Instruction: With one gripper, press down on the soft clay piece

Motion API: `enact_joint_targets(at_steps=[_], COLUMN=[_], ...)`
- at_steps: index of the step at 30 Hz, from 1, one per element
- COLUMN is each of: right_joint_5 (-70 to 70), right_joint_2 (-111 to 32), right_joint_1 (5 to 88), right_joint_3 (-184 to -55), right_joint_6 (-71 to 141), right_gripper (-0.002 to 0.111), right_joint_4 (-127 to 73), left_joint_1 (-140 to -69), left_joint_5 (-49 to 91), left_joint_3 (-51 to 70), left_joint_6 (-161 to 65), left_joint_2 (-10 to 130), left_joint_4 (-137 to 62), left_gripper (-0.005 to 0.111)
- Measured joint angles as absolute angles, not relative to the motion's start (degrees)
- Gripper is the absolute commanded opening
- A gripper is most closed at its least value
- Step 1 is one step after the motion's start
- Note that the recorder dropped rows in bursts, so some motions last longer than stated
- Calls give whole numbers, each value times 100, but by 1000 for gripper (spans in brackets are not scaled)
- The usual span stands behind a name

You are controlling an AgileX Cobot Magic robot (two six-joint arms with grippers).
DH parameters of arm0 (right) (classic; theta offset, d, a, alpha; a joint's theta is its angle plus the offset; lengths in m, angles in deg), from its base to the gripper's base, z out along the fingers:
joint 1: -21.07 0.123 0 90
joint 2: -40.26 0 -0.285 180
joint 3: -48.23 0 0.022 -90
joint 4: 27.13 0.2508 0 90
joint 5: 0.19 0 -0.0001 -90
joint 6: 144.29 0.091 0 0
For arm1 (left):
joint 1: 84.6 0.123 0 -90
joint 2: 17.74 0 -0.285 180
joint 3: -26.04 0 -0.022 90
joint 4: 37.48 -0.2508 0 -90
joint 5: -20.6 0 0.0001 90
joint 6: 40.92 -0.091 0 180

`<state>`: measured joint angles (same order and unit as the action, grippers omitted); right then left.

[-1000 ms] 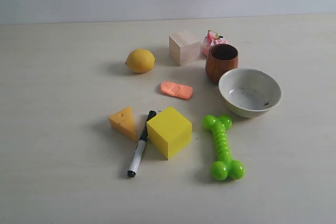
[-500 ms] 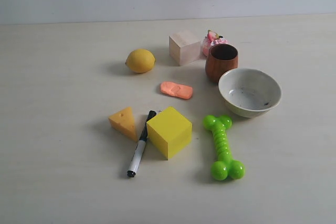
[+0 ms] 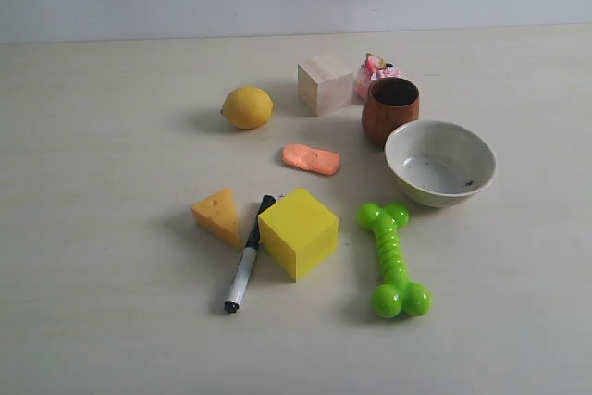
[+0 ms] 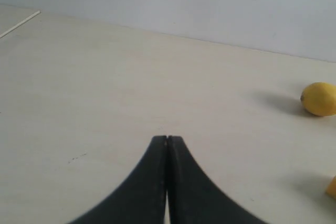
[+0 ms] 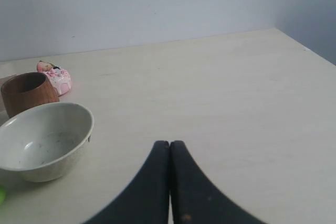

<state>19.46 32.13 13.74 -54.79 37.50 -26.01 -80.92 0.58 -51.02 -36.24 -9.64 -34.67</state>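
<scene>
The soft clay piece (image 3: 311,158), a flat salmon-orange oblong, lies on the table between the lemon (image 3: 248,106) and the yellow cube (image 3: 298,232). No arm shows in the exterior view. In the left wrist view my left gripper (image 4: 167,139) is shut with nothing in it, over bare table, and the lemon (image 4: 319,98) sits far off to one side. My right gripper (image 5: 169,144) is also shut and empty, over bare table beside the white bowl (image 5: 43,140). The clay is out of both wrist views.
An orange cheese wedge (image 3: 218,216), a black-and-white marker (image 3: 248,253), a green bone toy (image 3: 393,260), the white bowl (image 3: 440,162), a brown wooden cup (image 3: 389,108), a pale wooden cube (image 3: 325,84) and a pink toy (image 3: 375,71) stand around the clay.
</scene>
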Motion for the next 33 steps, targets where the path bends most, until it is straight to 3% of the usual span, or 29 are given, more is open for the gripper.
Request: enact_joint_targets(at_steps=[33], right_joint_5=[1946], right_joint_2=[3213], right_joint_1=[1374], right_joint_3=[-5479], right_joint_6=[3750], right_gripper=[0], right_joint_4=[-2601], left_joint_1=[-8092], left_joint_5=[-40], left_joint_3=[-5102], left_joint_6=[-3658], left_joint_2=[-964], left_joint_4=[-3454], left_gripper=[0])
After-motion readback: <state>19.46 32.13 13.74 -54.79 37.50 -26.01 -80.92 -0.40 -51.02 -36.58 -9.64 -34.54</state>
